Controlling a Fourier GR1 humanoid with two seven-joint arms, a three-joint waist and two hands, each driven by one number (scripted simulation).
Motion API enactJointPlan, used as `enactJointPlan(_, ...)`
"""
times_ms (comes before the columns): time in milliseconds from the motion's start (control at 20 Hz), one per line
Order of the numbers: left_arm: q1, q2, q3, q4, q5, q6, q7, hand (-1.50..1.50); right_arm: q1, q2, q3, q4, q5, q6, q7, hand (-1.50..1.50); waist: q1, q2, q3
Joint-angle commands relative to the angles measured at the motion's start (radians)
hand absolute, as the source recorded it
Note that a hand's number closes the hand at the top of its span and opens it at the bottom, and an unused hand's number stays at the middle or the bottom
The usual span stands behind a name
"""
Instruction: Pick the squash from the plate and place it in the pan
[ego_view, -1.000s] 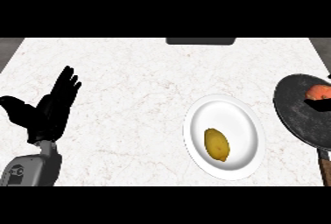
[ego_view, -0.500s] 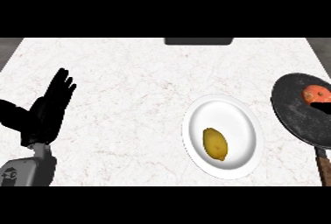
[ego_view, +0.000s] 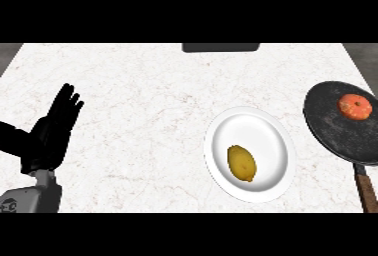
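A yellow lemon (ego_view: 241, 163) lies on the lower half of a white plate (ego_view: 255, 125) right of the counter's middle. A black pan (ego_view: 337, 131) sits at the right edge, its brown handle (ego_view: 363, 187) pointing toward me, and an orange-red squash (ego_view: 354, 106) rests in its far part. My left hand (ego_view: 52, 131) stands open at the left edge, fingers up, well apart from the plate. My right hand does not show.
The white marble counter (ego_view: 148, 90) spreads between my left hand and the plate. A dark flat object (ego_view: 221, 47) lies at the counter's far edge, top centre.
The view has shifted slightly: my left hand and forearm sit a little lower and further left, and the pan with its squash shows a little more fully at the right.
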Motion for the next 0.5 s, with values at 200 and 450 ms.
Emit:
enactJointPlan(200, -0.012, 0.011, 0.008, -0.026, 0.001, 0.005, 0.046, 0.00, 0.268, -0.068, -0.136, -0.139, -0.244, 0.411, -0.042, -1.50, -0.009, -0.001, -0.001)
enactJointPlan(450, 0.043, -0.013, -0.003, 0.004, -0.002, -0.032, -0.042, 0.00, 0.401, 0.010, -0.162, -0.345, -0.333, 0.436, 0.008, -1.50, 0.013, 0.004, -0.001)
